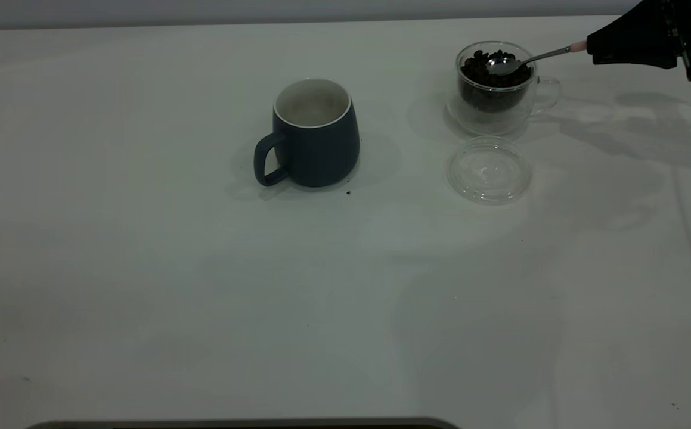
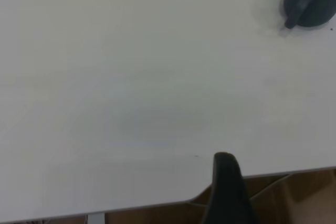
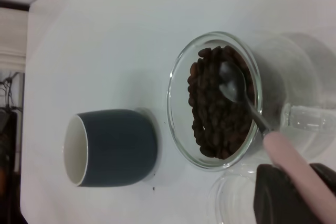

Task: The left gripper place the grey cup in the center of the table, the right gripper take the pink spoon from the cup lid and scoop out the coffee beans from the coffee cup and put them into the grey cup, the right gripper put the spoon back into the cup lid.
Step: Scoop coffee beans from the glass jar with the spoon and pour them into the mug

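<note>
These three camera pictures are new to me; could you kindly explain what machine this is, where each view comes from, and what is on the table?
It is a two-armed table robot. One picture looks at the table from outside; the other two come from cameras on each arm's wrist. On the table stand a grey cup, a glass cup of coffee beans and its lid lying flat. The right gripper holds the pink spoon, its bowl resting in the beans. The left gripper waits near the table's edge, holding nothing visible.

Dark blue-grey cup [image 1: 315, 137], pink-handled spoon [image 3: 247, 98], white table [image 1: 142, 268].
</note>
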Robot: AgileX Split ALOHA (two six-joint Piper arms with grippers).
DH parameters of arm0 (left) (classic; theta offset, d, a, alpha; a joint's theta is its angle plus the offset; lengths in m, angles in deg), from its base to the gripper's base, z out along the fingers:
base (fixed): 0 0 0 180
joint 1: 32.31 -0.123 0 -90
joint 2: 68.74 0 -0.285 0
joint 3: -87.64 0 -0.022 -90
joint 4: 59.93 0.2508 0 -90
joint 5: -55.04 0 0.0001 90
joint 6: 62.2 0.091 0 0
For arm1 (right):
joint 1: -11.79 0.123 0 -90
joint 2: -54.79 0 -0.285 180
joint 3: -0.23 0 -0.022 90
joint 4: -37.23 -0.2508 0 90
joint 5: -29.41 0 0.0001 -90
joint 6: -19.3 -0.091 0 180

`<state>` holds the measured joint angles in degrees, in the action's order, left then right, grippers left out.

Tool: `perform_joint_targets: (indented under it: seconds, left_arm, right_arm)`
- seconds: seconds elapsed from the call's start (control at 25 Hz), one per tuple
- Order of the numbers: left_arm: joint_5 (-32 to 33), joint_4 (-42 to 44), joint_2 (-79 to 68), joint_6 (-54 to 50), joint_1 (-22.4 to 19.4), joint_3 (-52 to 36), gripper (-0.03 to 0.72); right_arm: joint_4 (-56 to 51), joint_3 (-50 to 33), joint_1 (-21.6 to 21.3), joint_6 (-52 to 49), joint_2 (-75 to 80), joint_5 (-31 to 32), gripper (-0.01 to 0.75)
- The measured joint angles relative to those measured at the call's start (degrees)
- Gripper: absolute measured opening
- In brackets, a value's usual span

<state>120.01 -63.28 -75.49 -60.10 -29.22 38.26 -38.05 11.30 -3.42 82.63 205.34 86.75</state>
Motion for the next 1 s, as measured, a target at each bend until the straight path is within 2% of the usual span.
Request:
perform_joint_targets:
  seconds: [0.44,1.0]
  left_arm:
    - [0.0,0.0,0.0,-0.05,0.0,0.0,0.565]
    - [0.0,0.0,0.0,-0.05,0.0,0.0,0.565]
  right_arm:
    - [1.76,0.11,1.62,-2.47,0.0,0.17,0.101]
    - [2.81,0.11,-0.2,-8.98,0.0,4.68,0.101]
